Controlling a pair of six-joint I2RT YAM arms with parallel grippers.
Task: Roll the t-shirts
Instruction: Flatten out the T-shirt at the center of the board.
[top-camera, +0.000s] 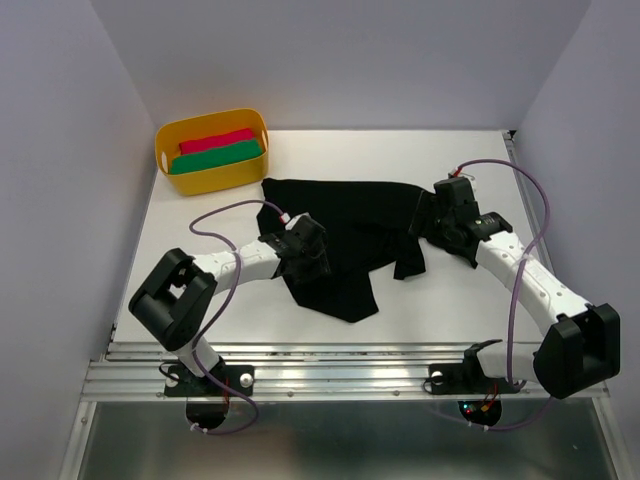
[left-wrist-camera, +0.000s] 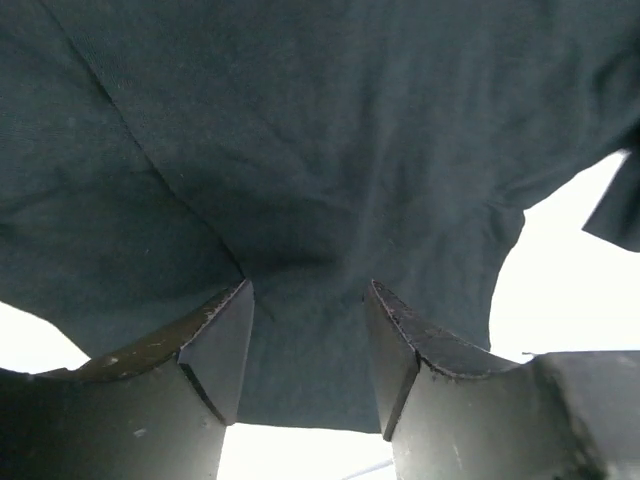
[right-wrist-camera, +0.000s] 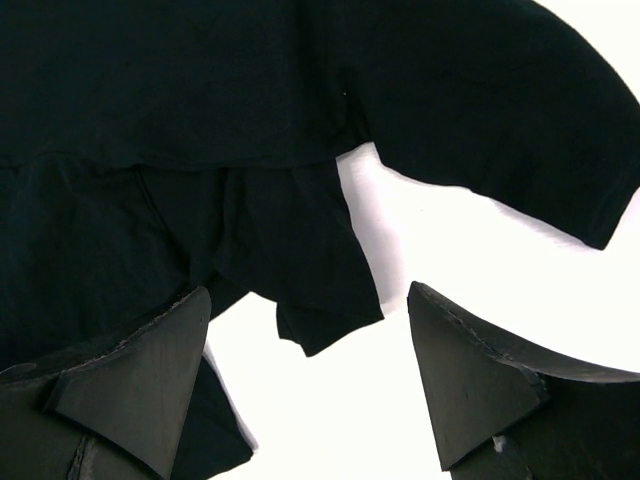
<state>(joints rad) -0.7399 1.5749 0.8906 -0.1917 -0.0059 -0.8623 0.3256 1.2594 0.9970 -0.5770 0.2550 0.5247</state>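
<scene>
At the near edge of the desk (top-camera: 450, 290) two arm bases are seen bolted to a metal rail (top-camera: 300, 375); a purple cable (top-camera: 225, 215) is looped over the left arm, and another is run along the right.

Further in, the left tool (top-camera: 300, 250) (left-wrist-camera: 308, 300) is set low over the left side of the black t-shirt (top-camera: 350, 225) (left-wrist-camera: 300, 150) (right-wrist-camera: 200, 100); in the left wrist view its jaws are held apart, with dark cloth spread on the desk below and between them; white desk is shown past the cloth's edge on either side.

The right tool (top-camera: 445, 215) (right-wrist-camera: 310, 300) is placed over the shirt's right end; its jaws are spread wide, nothing is held, and bare desk is seen between them; the left finger (right-wrist-camera: 130, 390) is laid over a flap of the cloth, while a sleeve is spread out beyond the right finger, apart from it.

The shirt is laid loose and rumpled across the middle of the desk, between the two tools; one flap is trailed towards the near edge and a narrow strip is hung off its right side.

At the far left corner a yellow tub (top-camera: 215, 178) is stood just beside the shirt's far edge; a red roll of cloth (top-camera: 215, 140) and a green one (top-camera: 215, 157) are packed side by side in it.
</scene>
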